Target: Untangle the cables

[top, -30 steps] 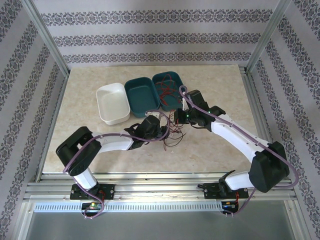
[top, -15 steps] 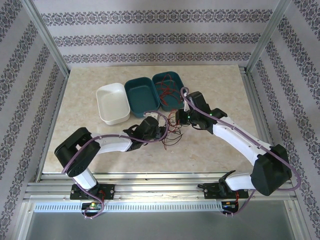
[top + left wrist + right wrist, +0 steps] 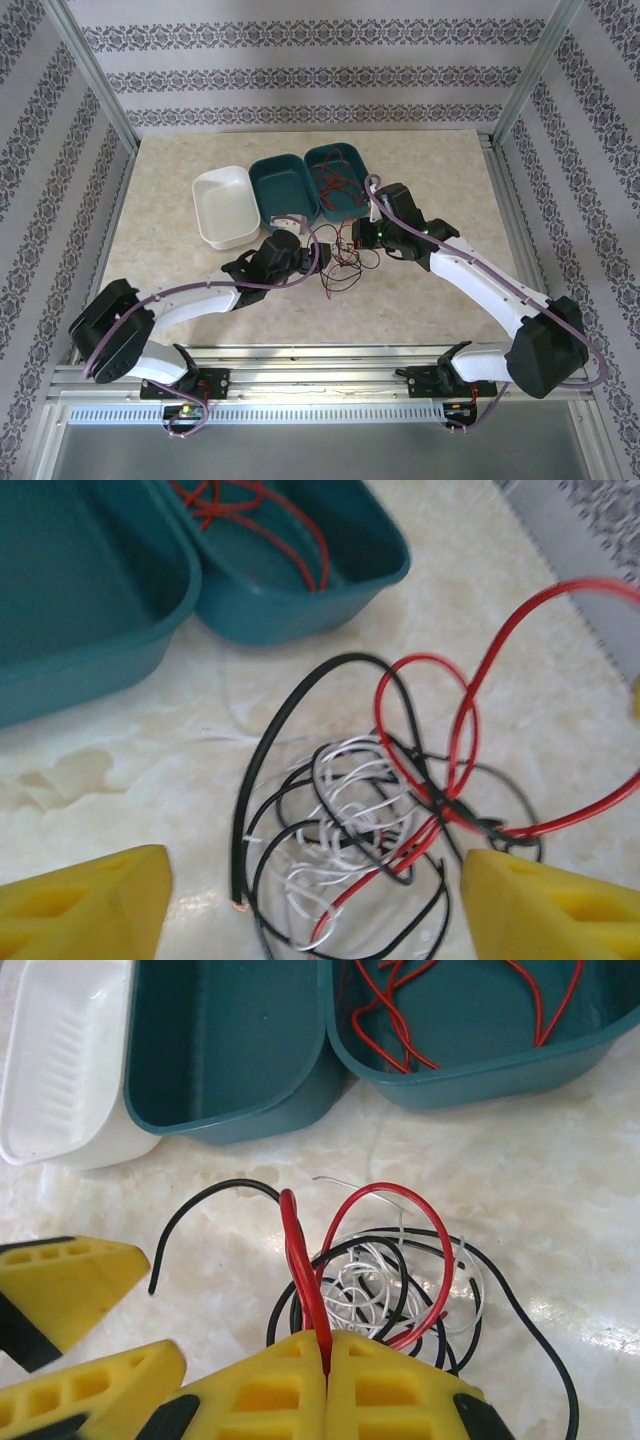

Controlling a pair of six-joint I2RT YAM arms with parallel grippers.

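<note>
The cables (image 3: 342, 266) lie as a loose tangle of red, black and white wires on the marble table between the two grippers. In the left wrist view the tangle (image 3: 370, 820) sits between the wide-apart yellow fingers (image 3: 85, 905) of my left gripper (image 3: 315, 910), which is open and holds nothing. My right gripper (image 3: 327, 1355) is shut on a red cable (image 3: 300, 1250) that loops up out of the tangle (image 3: 410, 1280). From above, the left gripper (image 3: 312, 256) is just left of the tangle and the right gripper (image 3: 352, 240) is at its far right edge.
Three bins stand in a row just behind the tangle: a white bin (image 3: 225, 205), an empty teal bin (image 3: 285, 187), and a teal bin (image 3: 335, 172) holding loose red cables (image 3: 400, 1010). Patterned walls and metal posts enclose the table.
The left arm's elbow has swung down and to the left, and its jaws have opened wider around the tangle. The right gripper has stayed shut on the red cable, barely shifting.
</note>
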